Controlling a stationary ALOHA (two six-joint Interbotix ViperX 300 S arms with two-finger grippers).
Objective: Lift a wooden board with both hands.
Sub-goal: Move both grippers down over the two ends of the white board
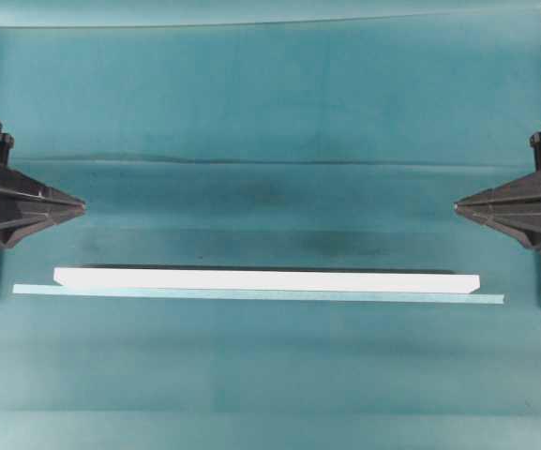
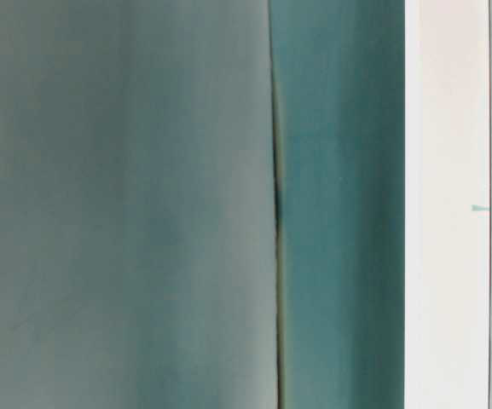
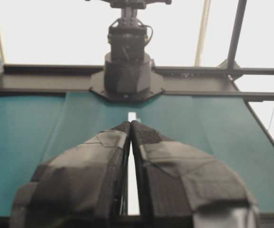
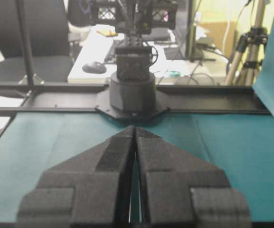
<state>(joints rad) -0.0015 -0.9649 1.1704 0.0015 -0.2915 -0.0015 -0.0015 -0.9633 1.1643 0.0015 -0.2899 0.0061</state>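
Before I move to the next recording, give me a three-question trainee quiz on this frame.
1. True or false: the wooden board lies flat on the teal table, untouched by either gripper.
2. Multiple choice: the pale tape line runs A) across the board, B) along the board's near edge, C) far from the board.
3. Fill in: the fingers of the left gripper and the right gripper are both ____.

Key: 1 true; 2 B; 3 shut.

The left hand (image 3: 130,124), fingers together, points at the opposite arm's base (image 3: 126,76).
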